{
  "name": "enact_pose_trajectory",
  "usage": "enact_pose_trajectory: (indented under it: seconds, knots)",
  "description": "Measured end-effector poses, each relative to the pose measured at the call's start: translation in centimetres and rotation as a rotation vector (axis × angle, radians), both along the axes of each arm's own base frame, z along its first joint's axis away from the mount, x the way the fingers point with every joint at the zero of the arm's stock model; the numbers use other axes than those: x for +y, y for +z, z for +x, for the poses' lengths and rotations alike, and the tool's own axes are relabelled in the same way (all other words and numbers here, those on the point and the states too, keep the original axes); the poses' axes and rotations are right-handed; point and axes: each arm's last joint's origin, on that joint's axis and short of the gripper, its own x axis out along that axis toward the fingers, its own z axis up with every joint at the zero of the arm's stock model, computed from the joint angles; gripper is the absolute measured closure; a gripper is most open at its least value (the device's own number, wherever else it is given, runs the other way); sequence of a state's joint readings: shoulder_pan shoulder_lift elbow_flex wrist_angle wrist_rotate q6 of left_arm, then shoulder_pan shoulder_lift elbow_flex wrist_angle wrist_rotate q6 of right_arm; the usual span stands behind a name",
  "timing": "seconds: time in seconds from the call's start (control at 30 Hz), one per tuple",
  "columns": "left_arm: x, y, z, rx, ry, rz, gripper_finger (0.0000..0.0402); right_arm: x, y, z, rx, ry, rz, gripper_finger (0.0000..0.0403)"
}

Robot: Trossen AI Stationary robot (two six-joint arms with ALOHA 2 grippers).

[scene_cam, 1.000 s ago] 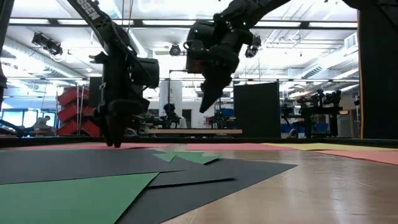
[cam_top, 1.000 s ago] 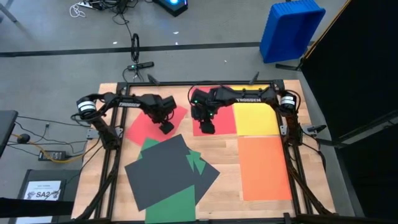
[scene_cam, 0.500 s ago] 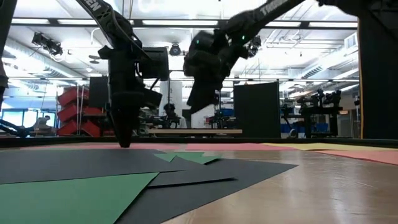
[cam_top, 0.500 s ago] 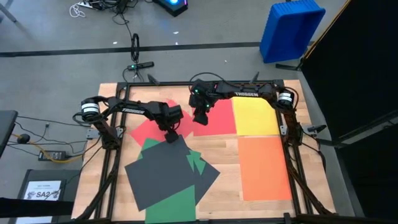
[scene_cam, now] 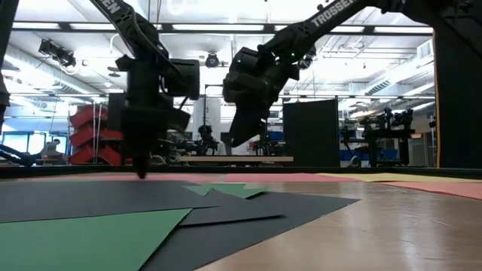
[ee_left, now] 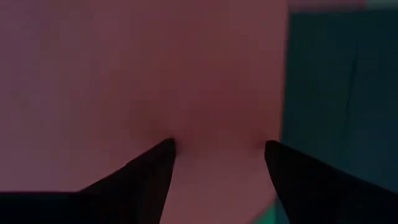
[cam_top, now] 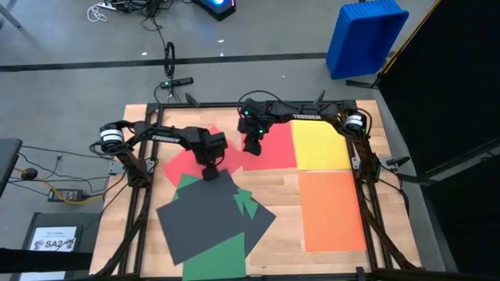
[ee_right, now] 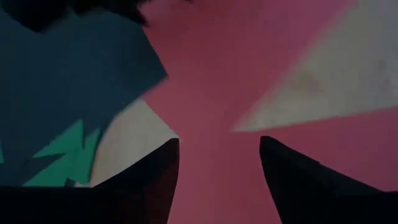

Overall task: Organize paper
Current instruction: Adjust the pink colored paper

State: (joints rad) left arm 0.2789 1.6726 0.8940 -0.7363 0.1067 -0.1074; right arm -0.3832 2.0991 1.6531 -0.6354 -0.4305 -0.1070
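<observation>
The left gripper (cam_top: 209, 173), jaws open, is low over the red paper (cam_top: 181, 161) near the tabletop's far edge. The right gripper (cam_top: 253, 146), open too, is held higher up, so sorting continues.

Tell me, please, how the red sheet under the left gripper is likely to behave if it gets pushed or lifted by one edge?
The red sheet lies thin and flat on the wooden table, so it would probably slide easily. Lifted by one edge, it would likely droop. Its near edge is tucked under the dark grey sheet, which may drag along.
</observation>
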Motion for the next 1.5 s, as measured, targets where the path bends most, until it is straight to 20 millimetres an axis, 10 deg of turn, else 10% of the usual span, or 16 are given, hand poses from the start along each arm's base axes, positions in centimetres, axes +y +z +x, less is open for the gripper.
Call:
enact_pose_trajectory:
  seconds: [0.33, 0.7, 1.2, 1.5]
  knots:
    - [-0.8, 0.7, -1.5, 0.112, -0.039, -0.051, 0.0188, -0.8, -0.1, -0.4, 0.012, -0.027, 0.006, 0.0207]
    - [-0.7, 6.5, -2.4, -0.101, 0.060, 0.107, 0.0188, 0.7, 0.6, 2.0, -0.162, -0.014, -0.029, 0.0183]
    - [0.9, 6.8, -5.0, 0.067, 0.313, 0.102, 0.0188, 1.8, 0.6, 2.3, -0.153, 0.005, -0.043, 0.0182]
    - [-4.1, 9.1, -10.3, -0.213, 0.688, 0.136, 0.0188, 1.9, 0.3, 1.9, -0.111, 0.033, -0.048, 0.0170]
